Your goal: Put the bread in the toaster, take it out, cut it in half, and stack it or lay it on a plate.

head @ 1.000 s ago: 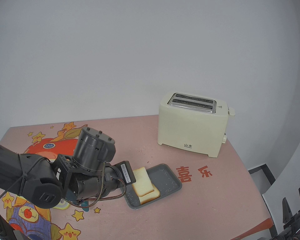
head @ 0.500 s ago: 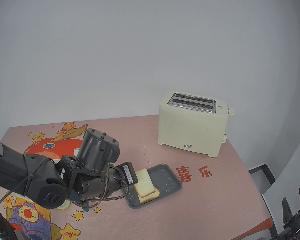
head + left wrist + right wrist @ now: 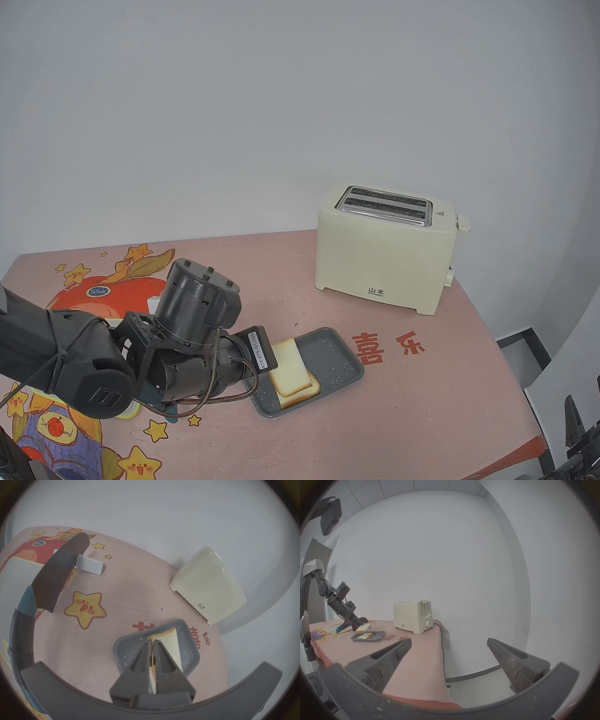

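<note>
The left arm is stretched low over the table, from the robot's left side toward the middle, and its wrist is turned toward the grey tray. In the left wrist view, the left gripper is seen clenched on the edge of the upper slice of bread; the two fingers are pressed nearly together, with the thin edge of the slice between them. This slice is held tilted above the tray, as is seen also from the right wrist view. The lower slice is left flat on the tray, partly covered by the upper one.

The toaster is placed behind the tray, well apart from it, near the back edge of the table on the right. Both its slots are seen from above with nothing in them.

The right gripper is held beyond the table's right edge, over the floor, with its fingers spread wide and nothing between them.
</note>
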`<state>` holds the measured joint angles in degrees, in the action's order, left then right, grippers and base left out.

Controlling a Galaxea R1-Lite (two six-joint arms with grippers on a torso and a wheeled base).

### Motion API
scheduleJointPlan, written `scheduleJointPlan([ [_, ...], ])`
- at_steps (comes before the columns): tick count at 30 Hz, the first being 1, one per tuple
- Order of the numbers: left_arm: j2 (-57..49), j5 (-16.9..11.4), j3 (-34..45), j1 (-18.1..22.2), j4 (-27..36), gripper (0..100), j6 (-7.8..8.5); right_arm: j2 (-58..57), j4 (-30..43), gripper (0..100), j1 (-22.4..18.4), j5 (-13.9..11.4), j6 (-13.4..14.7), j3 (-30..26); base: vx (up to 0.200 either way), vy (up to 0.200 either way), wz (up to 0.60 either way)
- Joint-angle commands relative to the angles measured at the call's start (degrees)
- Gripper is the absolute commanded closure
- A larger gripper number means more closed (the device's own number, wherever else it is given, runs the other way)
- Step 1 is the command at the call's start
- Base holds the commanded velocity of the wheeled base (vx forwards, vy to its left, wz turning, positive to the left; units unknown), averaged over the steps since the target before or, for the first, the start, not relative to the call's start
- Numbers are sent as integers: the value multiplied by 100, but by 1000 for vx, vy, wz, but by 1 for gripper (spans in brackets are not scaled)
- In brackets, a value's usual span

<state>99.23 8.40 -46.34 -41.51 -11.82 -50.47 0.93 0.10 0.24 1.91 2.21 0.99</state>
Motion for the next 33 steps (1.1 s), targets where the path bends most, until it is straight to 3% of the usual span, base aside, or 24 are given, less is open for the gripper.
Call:
scheduleJointPlan([
  [1,-35,13,2,2,-4,100,2,-93,-1,0,2,2,-1,-99,0,0,0],
  [12,-35,21,19,-15,5,100,28,-93,-1,0,2,2,-1,-99,0,0,0],
  [13,-44,21,2,-15,-4,0,28,-93,-1,0,2,2,-1,-99,0,0,0],
  [19,-405,13,-16,-24,-4,0,37,-93,-1,0,2,2,-1,-99,0,0,0],
  [25,-1283,4,2,-375,22,0,46,-93,-1,0,2,2,-1,-99,0,0,0],
  [33,-1266,21,28,-499,49,0,46,-93,-1,0,2,2,-1,-99,0,0,0],
])
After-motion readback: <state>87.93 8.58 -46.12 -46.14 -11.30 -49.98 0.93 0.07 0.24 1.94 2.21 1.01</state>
